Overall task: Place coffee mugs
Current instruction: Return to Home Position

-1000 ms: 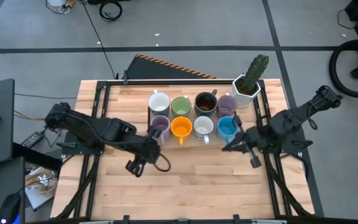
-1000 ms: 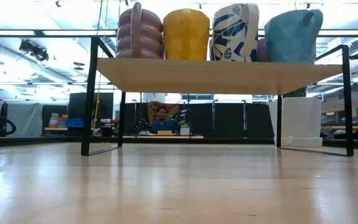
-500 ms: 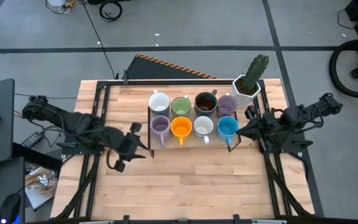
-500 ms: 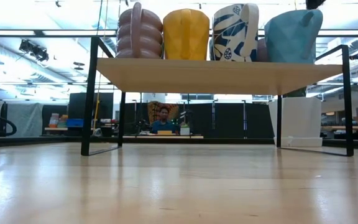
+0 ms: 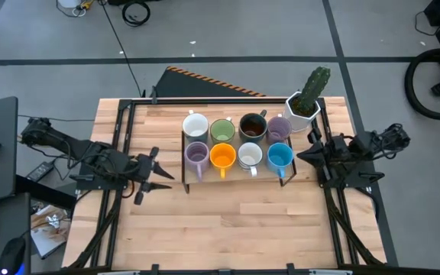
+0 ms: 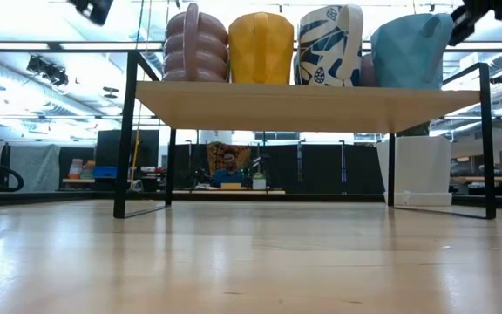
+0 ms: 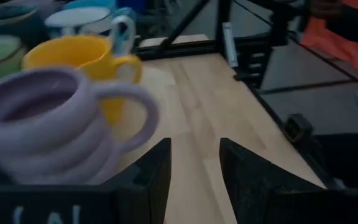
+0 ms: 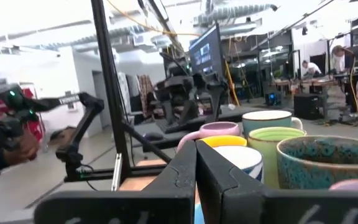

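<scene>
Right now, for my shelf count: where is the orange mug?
High view: the orange mug sits on the shelf, front row, left of centre, between a purple mug and a white mug.

Left gripper (image 5: 159, 169) has backed away from in front of the purple mug (image 5: 196, 155) and now sits well off to its left. My right gripper (image 5: 305, 153) has moved from in front of the blue mug (image 5: 279, 156) to its right side. Both arms now show in the low view's top corners, unseen there a second ago.
</scene>
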`<act>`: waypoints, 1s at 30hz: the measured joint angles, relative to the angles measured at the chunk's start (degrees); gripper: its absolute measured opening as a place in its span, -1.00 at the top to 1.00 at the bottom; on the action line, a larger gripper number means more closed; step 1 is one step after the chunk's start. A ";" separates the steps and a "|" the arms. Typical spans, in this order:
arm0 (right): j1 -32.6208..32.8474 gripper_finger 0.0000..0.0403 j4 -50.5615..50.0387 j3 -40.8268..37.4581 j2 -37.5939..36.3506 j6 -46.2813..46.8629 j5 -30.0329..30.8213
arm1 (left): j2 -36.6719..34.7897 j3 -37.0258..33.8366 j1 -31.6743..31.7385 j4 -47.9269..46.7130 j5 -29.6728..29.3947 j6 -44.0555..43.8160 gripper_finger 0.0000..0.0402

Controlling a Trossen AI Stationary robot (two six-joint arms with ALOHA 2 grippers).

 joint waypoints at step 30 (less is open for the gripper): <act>-0.54 0.96 4.61 -13.97 -6.11 2.79 2.15 | -29.63 -31.37 -0.21 19.25 -12.64 4.47 0.30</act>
